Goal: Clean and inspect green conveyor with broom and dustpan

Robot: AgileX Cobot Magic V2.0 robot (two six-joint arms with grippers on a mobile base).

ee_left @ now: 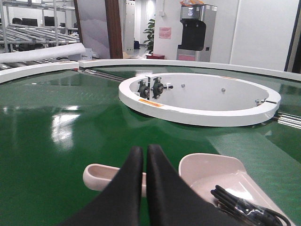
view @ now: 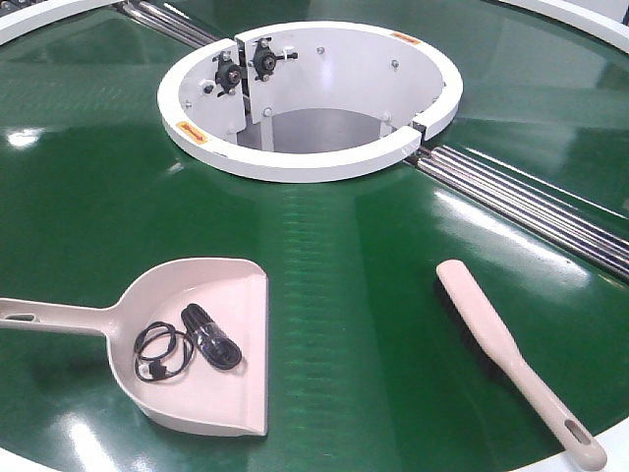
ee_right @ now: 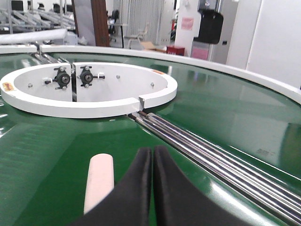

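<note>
The green conveyor (view: 354, 246) fills the front view, with its white ring opening (view: 310, 98) and silver rails (view: 531, 202). The pale pink dustpan (view: 211, 344) lies at front left, handle pointing left, with a black coiled cable (view: 187, 342) inside. The slim pink broom (view: 511, 359) lies at front right. No gripper shows in the front view. My left gripper (ee_left: 145, 151) is shut and empty, held level short of the dustpan's handle (ee_left: 101, 175). My right gripper (ee_right: 153, 151) is shut and empty, just right of the broom's tip (ee_right: 99, 181).
The rails (ee_right: 207, 150) run close to the right gripper's right side. A white outer rim (ee_left: 42, 68) bounds the belt. Beyond it stand roller racks (ee_left: 33, 35), a potted plant (ee_left: 151, 35) and a water dispenser (ee_left: 193, 33).
</note>
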